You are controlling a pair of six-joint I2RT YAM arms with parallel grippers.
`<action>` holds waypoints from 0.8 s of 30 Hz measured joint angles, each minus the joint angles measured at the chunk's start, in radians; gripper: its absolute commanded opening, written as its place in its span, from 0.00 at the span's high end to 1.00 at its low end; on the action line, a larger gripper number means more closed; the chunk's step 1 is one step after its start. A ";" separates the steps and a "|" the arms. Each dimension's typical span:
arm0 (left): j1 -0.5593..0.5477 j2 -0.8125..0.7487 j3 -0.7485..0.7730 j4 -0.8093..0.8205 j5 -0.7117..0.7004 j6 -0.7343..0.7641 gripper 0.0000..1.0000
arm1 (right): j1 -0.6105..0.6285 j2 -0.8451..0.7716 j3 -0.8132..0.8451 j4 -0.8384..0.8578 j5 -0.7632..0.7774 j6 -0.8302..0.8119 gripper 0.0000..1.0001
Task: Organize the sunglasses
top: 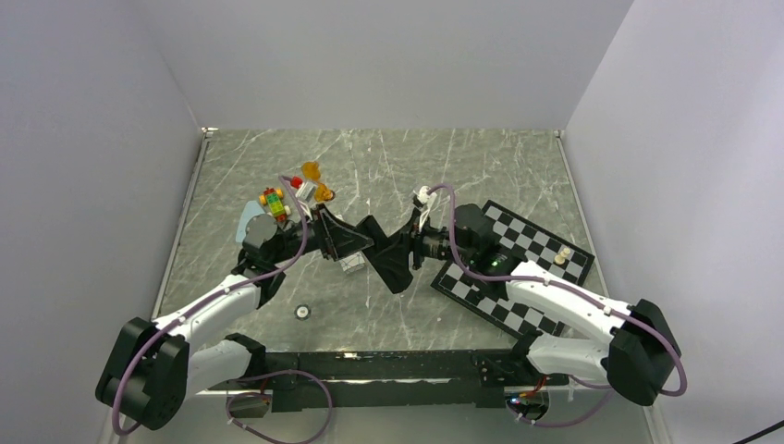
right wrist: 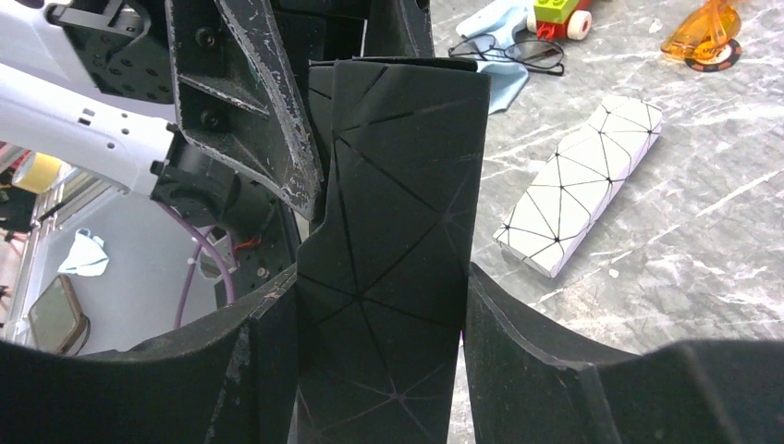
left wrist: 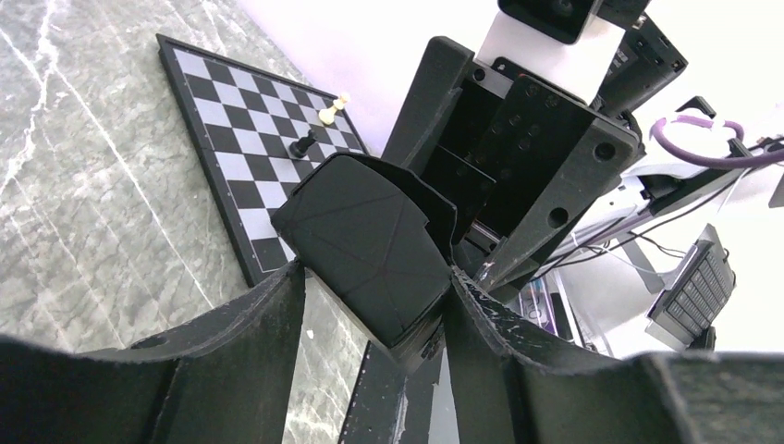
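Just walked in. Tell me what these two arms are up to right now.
Both arms grip the same black case between them over the table, the left gripper at one end and the right gripper at the other. Neither pair of sunglasses is packed yet. The black wire-framed sunglasses lie on a blue cloth, the orange sunglasses sit beyond, and the white patterned case lies flat nearby.
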 measured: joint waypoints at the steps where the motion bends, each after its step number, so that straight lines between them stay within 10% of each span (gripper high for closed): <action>1: 0.000 0.000 0.000 0.008 0.004 0.000 0.75 | -0.001 -0.005 0.000 0.000 -0.003 0.002 0.75; 11: -0.004 -0.082 0.039 -0.170 0.003 0.146 0.71 | -0.008 -0.053 0.000 -0.044 -0.014 0.020 0.74; 24: -0.003 -0.172 0.080 -0.597 -0.256 0.380 0.32 | 0.003 -0.093 0.017 -0.114 -0.085 0.058 0.90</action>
